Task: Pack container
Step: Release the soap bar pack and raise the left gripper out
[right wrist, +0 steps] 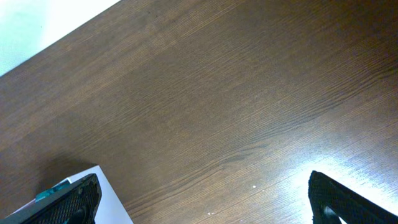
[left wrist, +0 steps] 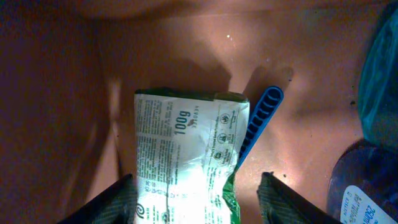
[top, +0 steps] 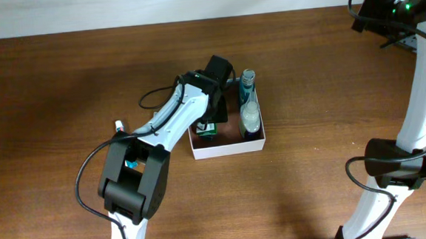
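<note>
The container [top: 226,149] is a shallow white-walled box with a reddish-brown floor [left wrist: 186,56], at the table's middle. My left gripper [left wrist: 194,198] reaches down inside it, open, with a green and white packet [left wrist: 186,155] lying between its fingers; a gap shows at the right finger. The packet also shows in the overhead view [top: 205,130]. A blue ridged strip [left wrist: 260,118] lies beside the packet. Two bottles [top: 249,106] stand along the container's right side. My right gripper [right wrist: 202,199] is open and empty above bare table at the far right.
A small white item [top: 118,125] and a teal item [top: 132,164] lie left of the container, by the left arm's base. A white flat corner [right wrist: 115,202] with a teal thing [right wrist: 57,185] shows in the right wrist view. The table is dark wood.
</note>
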Controlling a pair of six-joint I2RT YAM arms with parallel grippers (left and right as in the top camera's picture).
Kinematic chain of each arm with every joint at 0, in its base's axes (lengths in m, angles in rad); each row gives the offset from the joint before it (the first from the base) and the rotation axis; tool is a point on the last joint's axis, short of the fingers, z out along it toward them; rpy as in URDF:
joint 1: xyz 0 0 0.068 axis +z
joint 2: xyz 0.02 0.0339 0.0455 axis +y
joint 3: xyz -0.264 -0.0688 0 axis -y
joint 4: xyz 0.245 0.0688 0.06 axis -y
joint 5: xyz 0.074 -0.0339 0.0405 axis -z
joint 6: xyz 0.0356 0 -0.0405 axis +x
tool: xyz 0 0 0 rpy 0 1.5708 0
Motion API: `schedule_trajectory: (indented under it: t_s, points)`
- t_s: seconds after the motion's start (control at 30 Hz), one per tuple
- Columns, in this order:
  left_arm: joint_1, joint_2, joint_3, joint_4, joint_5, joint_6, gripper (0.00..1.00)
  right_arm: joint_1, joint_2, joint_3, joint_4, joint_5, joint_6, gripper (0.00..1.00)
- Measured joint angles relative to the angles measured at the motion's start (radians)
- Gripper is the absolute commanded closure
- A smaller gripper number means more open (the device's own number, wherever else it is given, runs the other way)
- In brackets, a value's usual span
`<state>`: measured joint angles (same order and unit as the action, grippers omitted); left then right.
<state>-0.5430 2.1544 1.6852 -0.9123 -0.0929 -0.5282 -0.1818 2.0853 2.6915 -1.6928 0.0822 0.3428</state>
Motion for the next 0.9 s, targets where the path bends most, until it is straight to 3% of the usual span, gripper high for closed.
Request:
schedule_trajectory:
  t_s: [0.2, 0.53, 0.9]
  points:
    - [0.001, 0.0, 0.053, -0.045, -0.001, 0.012, 0.45, 0.0, 0.0, 0.0, 0.0, 0.0, 0.0, 0.01]
    - [0.002, 0.0, 0.362, -0.159, -0.001, 0.055, 0.45, 0.0, 0.0, 0.0, 0.0, 0.0, 0.0, 0.02]
    - [0.139, 0.0, 0.459, -0.478, -0.001, 0.088, 0.41, 0.0, 0.0, 0.0, 0.0, 0.0, 0.0, 0.02]
